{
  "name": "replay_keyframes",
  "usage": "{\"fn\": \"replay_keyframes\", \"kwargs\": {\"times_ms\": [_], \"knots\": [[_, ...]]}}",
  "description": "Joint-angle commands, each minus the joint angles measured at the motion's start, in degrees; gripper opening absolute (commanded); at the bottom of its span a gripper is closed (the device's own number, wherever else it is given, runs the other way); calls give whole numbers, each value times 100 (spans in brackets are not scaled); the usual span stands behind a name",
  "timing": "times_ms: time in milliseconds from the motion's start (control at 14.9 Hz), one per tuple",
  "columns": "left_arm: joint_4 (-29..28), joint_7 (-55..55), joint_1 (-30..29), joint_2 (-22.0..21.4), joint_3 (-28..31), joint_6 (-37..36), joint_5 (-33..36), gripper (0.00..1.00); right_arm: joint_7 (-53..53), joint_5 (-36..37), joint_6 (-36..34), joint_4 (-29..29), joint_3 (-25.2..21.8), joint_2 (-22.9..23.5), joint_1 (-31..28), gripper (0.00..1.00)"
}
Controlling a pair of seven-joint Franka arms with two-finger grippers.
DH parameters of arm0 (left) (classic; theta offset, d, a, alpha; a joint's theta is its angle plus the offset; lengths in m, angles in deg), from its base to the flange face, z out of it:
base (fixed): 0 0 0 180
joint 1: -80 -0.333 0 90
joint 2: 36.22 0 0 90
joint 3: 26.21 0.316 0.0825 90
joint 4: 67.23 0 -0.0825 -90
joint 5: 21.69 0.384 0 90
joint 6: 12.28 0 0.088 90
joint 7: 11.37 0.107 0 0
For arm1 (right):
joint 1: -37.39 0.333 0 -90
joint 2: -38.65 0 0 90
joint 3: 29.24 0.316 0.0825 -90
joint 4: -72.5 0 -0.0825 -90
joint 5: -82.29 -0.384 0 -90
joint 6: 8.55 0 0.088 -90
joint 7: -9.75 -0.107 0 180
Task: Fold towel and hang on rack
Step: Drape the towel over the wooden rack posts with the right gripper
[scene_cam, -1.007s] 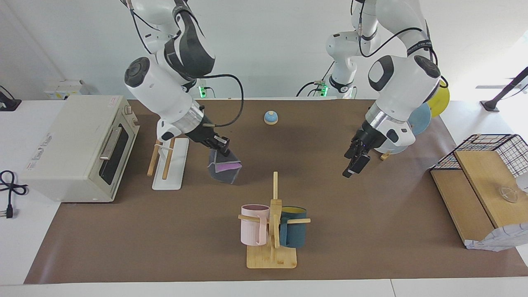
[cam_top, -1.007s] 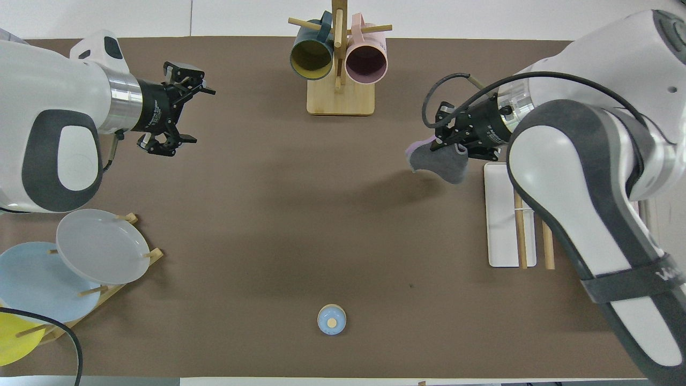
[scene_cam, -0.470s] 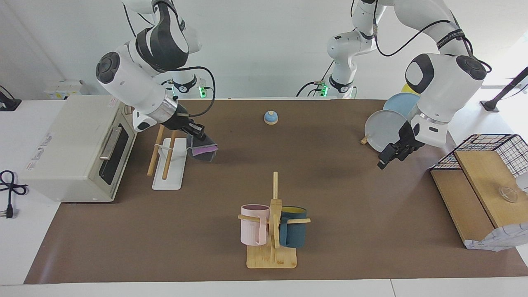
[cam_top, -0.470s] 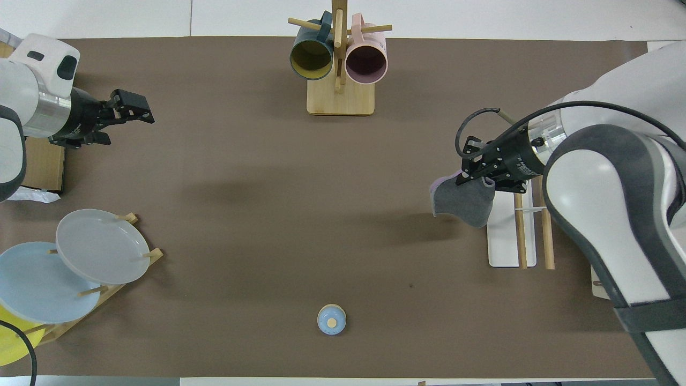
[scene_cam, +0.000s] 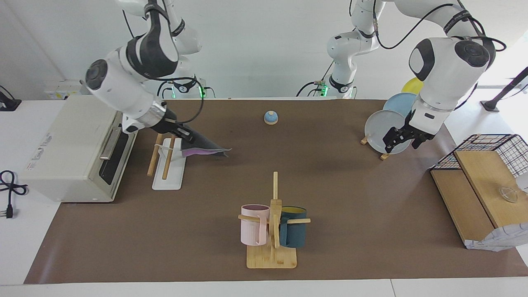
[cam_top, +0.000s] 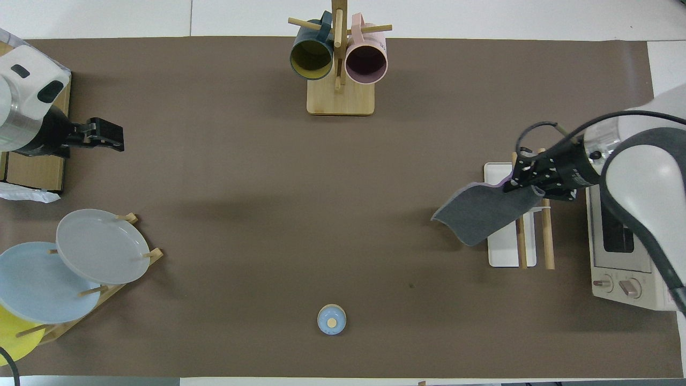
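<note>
Swung over the one rack (scene_cam: 167,164), right fingers (scene_cam: 181,136) clamp the one towel (scene_cam: 202,147); left unclear.

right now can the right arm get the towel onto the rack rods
Probably yes. The right gripper holds the towel right above the rack, with nothing between them; the towel's free end trails toward the table's middle.

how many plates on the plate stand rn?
3, all on the wooden stand at the left arm's end of the table: grey plate farthest from the robots, light blue plate next, yellow plate nearest and partly cut off. More could be out of frame.
</note>
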Motion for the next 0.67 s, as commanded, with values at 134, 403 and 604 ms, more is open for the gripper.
{"fn": "replay_keyframes", "kwargs": {"times_ms": [134,403,604], "knots": [[-288,172,1289,-461,1119,-797,102,100,1691,513,156,523,62,-380,-659,0],[-501,251,1218,-585,1111,-465,32,100,2272,1322,182,356,80,-441,-588,0],[-317,260,1218,-480,1137,46,-108,100,2710,1735,217,356,80,-512,-580,0]]}}
